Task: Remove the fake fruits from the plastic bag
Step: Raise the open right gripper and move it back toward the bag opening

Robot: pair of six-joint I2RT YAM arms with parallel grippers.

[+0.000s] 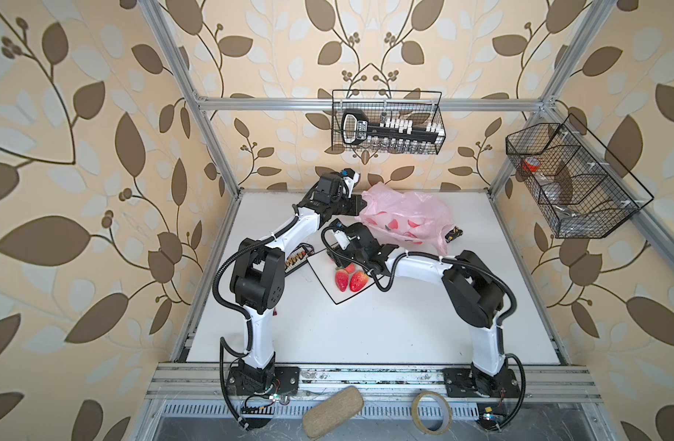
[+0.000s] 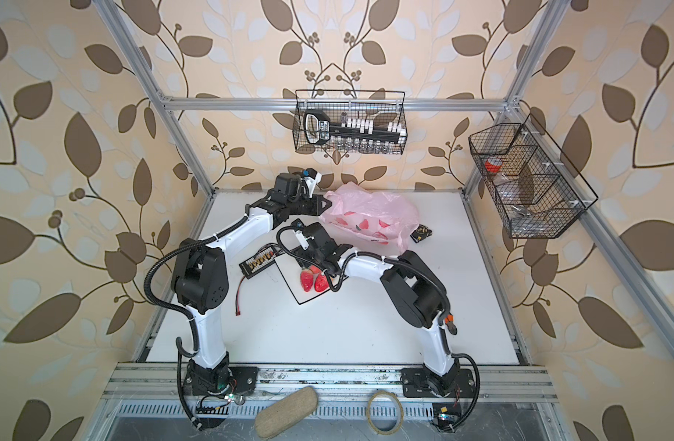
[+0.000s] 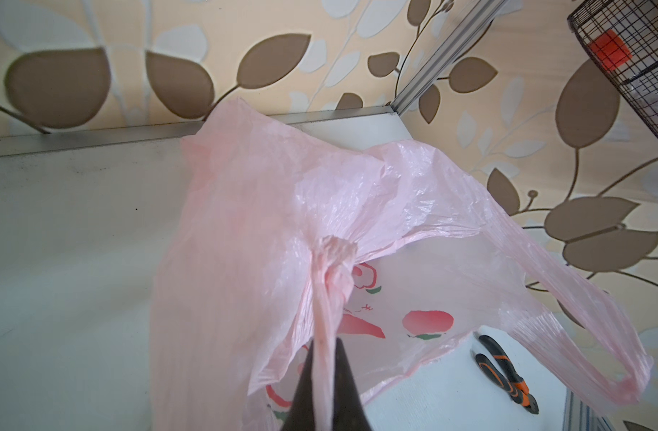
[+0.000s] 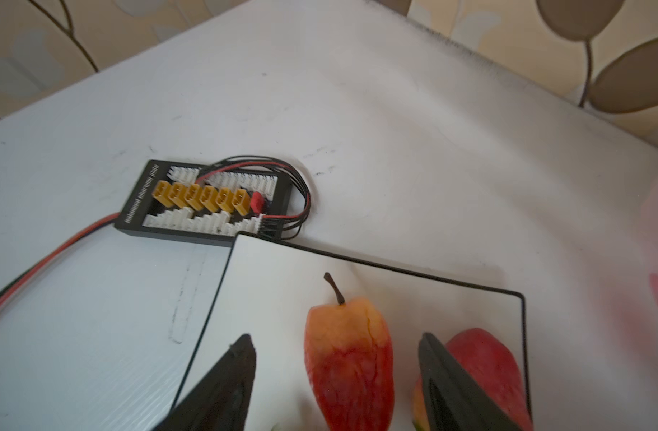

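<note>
Fake fruits, two glossy red plastic strawberries (image 1: 342,280) and a stemmed pinkish-red cherry (image 4: 348,358), rest on the white square black-rimmed plate (image 4: 267,283). The cherry lies between the spread fingers of the right gripper (image 4: 335,337), clear of both. At the plate's one o'clock, the left gripper (image 3: 325,341) clenches the crinkly translucent pink plastic bag (image 3: 357,209) by a bunched handle.

Lower ends of stemmed fruit (image 4: 348,365) and red fruit (image 4: 487,358) beyond view's edge.
</note>
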